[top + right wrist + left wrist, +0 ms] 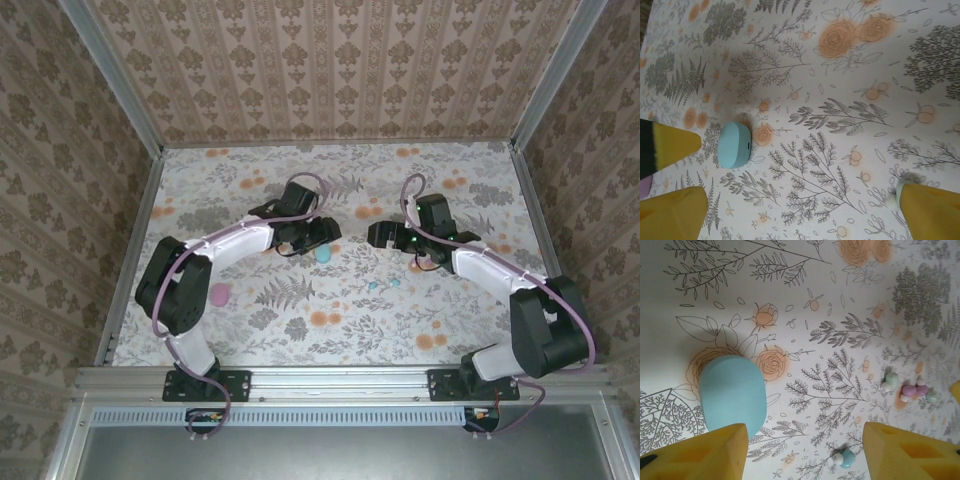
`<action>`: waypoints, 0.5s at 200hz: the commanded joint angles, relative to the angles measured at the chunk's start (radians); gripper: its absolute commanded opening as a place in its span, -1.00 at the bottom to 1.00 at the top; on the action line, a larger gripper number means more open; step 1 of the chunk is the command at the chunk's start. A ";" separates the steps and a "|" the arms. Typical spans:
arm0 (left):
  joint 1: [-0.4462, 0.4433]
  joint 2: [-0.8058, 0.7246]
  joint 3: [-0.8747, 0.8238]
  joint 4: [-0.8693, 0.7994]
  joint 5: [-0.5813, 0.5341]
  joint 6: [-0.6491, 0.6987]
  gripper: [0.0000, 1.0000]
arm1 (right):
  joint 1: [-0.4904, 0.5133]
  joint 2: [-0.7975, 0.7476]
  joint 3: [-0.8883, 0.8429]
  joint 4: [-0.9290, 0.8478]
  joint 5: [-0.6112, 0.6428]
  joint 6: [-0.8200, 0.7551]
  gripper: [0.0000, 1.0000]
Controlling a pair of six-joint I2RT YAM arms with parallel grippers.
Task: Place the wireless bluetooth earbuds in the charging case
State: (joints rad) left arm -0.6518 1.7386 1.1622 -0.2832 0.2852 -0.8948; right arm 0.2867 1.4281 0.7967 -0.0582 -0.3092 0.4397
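While the top view gives the earbuds point(393, 282) as mere specks on the surface point(450, 190), the left wrist view resolves a pink bud point(912, 390) and a cyan bud point(846, 458), loose, outside the cyan case point(732, 395). Left fingers point(700, 455) released, empty; right fingers point(932, 210) spread wide, empty.

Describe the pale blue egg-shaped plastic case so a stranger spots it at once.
On the flowered table, look beside the left gripper. The pale blue egg-shaped case lies there; its pink twin lies apart, and the nearby earbuds are tiny.
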 commanded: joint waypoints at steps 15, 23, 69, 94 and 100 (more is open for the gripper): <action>0.041 -0.173 -0.140 0.040 -0.110 -0.024 0.25 | 0.082 0.053 0.075 -0.049 0.079 -0.093 0.85; 0.070 -0.224 -0.176 0.040 -0.144 -0.017 0.26 | 0.108 0.079 0.105 -0.070 0.091 -0.120 0.79; 0.274 -0.452 -0.329 0.026 -0.197 0.067 0.29 | 0.250 0.290 0.288 -0.179 0.189 -0.204 0.55; 0.350 -0.569 -0.385 0.020 -0.228 0.104 0.35 | 0.325 0.400 0.396 -0.245 0.290 -0.234 0.57; 0.363 -0.592 -0.399 0.017 -0.239 0.111 0.36 | 0.343 0.421 0.417 -0.254 0.309 -0.235 0.57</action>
State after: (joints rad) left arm -0.3275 1.2327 0.8082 -0.2546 0.0994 -0.8455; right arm 0.5716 1.7748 1.1271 -0.2131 -0.1253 0.2581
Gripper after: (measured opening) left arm 0.666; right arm 0.780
